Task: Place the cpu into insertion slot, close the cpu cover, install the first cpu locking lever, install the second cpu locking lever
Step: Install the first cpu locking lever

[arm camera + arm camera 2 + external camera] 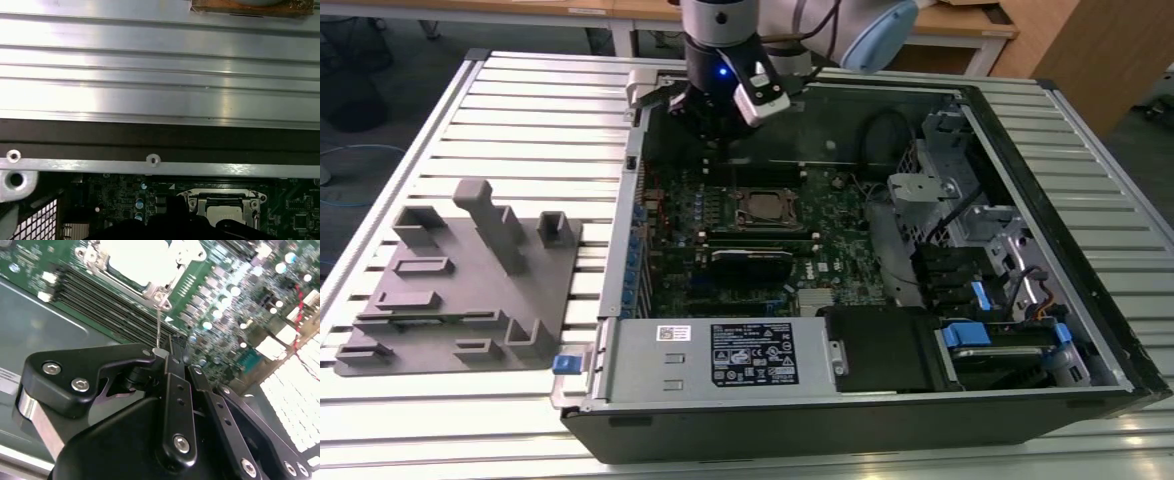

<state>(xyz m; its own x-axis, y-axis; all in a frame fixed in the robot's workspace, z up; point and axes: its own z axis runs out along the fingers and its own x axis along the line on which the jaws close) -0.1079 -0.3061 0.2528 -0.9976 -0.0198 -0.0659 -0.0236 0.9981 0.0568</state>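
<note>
1. In the exterior view, the tool (716, 122) hung over the rear part of an open computer case (1107, 330) that lay on a ribbed metal worktop (520, 110). The insertion slot (767, 208) sat on the green circuit board (841, 230) below the tool and a little toward the case's middle, near it but apart. A grey fixture plate (454, 290) lay on the worktop outside the case, well apart from the tool.

2. In the second wrist view, the tool's black fingers (177, 390) were drawn together, so the tool was closed. A thin silvery locking lever (157, 325) rose from a corner of the slot, and its end met the tool's tip. Whether it was actually clamped there could not be told. Beyond the tip the cpu (137, 260) lay seated in the slot with its pale top showing. The cpu cover (156, 288) lay down around it as a frame. Long black memory slots (100, 297) ran between the slot and the tool.

3. In the first wrist view, the cpu sat in the slot inside the cover's window, just beyond the dark bulk of the tool. Farther from the tool ran the case's metal edge rail (200, 167) — and past that, the ribbed worktop.
</note>
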